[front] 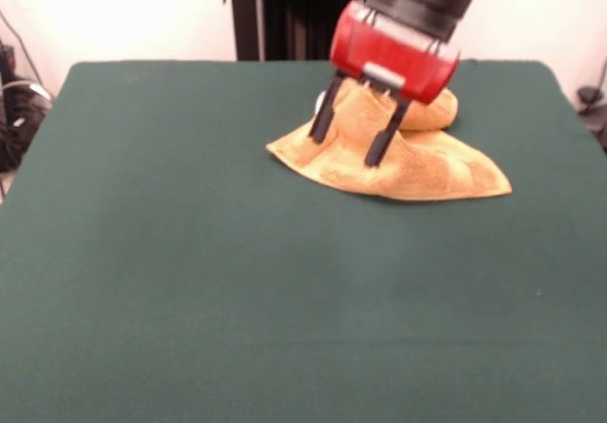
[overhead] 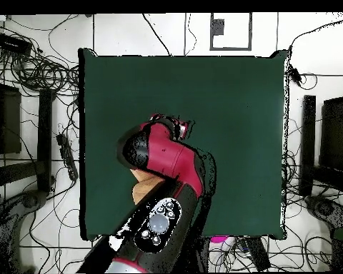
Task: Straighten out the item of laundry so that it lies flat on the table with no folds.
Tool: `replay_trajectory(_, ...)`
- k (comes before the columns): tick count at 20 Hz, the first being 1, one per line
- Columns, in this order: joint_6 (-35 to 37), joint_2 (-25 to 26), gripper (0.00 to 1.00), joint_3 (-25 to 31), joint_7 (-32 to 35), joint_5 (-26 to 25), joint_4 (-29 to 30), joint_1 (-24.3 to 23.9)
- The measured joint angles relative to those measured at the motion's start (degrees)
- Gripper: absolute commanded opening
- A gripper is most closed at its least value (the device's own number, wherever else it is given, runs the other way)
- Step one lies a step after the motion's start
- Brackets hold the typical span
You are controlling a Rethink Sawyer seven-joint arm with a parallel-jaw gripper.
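Green felt covers the table (front: 190, 281), bare across most of its top. From overhead the red arm (overhead: 167, 160) hides nearly all of the towel (front: 417, 162), leaving a tan scrap. Bunched and rumpled, the towel lies toward the table's far side in the front view, its long axis running across the picture, one corner pointing right. The gripper (front: 353, 141) hangs on the near side of it, jaws apart, high above bare felt.

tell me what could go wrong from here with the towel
1. The hand hangs with fingers spread high above bare felt, clear of the bunched towel; closing on it may pinch several layers and drag the heap rather than open it.
2. The towel lies near the table's far edge, so a pull that way could slide it off.
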Motion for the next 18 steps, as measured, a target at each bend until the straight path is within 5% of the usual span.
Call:
replay_trajectory(9, 8.7, 5.0, 1.00, 4.7, 0.0, 0.6, -0.2, -5.2)
replay_trajectory(18, 12.4, 5.4, 1.00, 6.8, 0.0, 0.6, 0.5, -5.4)
